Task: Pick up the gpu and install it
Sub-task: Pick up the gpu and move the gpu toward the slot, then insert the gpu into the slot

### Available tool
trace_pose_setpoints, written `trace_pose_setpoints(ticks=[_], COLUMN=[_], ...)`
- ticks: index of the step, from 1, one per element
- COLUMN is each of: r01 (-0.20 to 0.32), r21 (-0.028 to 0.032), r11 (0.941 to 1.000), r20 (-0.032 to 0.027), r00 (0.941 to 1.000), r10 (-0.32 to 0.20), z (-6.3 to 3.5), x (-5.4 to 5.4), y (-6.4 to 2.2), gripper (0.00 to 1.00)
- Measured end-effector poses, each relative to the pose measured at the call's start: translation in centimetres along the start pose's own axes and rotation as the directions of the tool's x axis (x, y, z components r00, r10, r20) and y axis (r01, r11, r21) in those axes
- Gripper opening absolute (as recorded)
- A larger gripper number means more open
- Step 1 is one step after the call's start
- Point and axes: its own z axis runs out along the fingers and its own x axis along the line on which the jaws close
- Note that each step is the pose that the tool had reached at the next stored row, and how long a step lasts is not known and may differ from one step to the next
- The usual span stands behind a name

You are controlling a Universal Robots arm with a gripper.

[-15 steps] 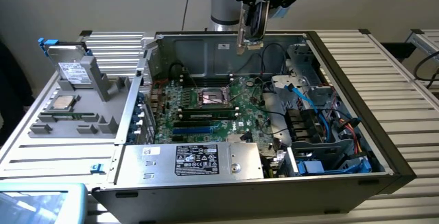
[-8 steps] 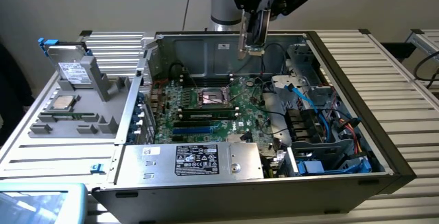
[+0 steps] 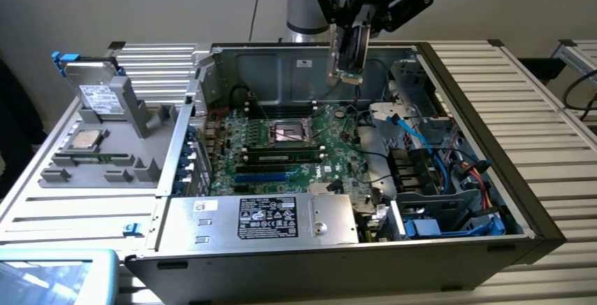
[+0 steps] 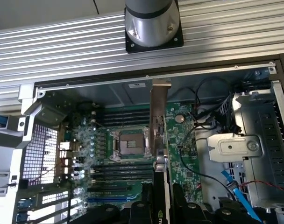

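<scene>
Nearest in the exterior view, a pale blue-rimmed flat object (image 3: 47,277) is cut off by the corner, and too little of it shows to tell what it is. Behind it, an open black-and-grey metal computer case (image 3: 326,273) lies on the ribbed aluminium worktop (image 3: 546,109). A boxy silver power supply with a black label (image 3: 270,217) covers the near part of the large green motherboard (image 3: 336,147). Tangled blue and black cables hide the case floor toward the exterior view's right. Further in sit narrow dark memory sticks (image 3: 284,154) and a square metal processor socket (image 3: 287,133). At the exterior view's left, a grey plastic holder (image 3: 103,161) carries a silver hard drive (image 3: 98,95) standing on edge.

Over the far part of the case, the black gripper (image 3: 354,25) is clamped on the gpu (image 3: 347,57), a thin green circuit card with a black cooler. The card hangs on edge below the gripper. Its lower end is above the motherboard just beyond the socket, and it looks clear of the board.

In the wrist view the gpu (image 4: 159,121) is seen edge-on between the black fingers (image 4: 179,205), which the frame edge cuts off. Its silver bracket points away toward the board. The cooler face barely shows, and the contact edge is hidden. That view does not settle whether the bracket tip touches anything. The grey and blue arm (image 3: 303,4) is cut off above.
</scene>
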Motion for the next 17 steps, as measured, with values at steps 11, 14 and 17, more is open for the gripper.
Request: trace_pose_setpoints(ticks=[11, 14, 17], r01=[0.001, 0.001, 0.001], r21=[-0.0145, -0.0145, -0.0144], r11=[0.9999, 0.9999, 0.9999], r20=[-0.0016, -0.0017, -0.0016], r00=[1.0000, 1.0000, 1.0000], r10=[-0.001, -0.001, -0.001], z=[0.34, 0.34, 0.34], x=[-0.11, -0.11, -0.11], y=[-0.09, -0.09, -0.09], gripper=[0.29, 0.29, 0.29])
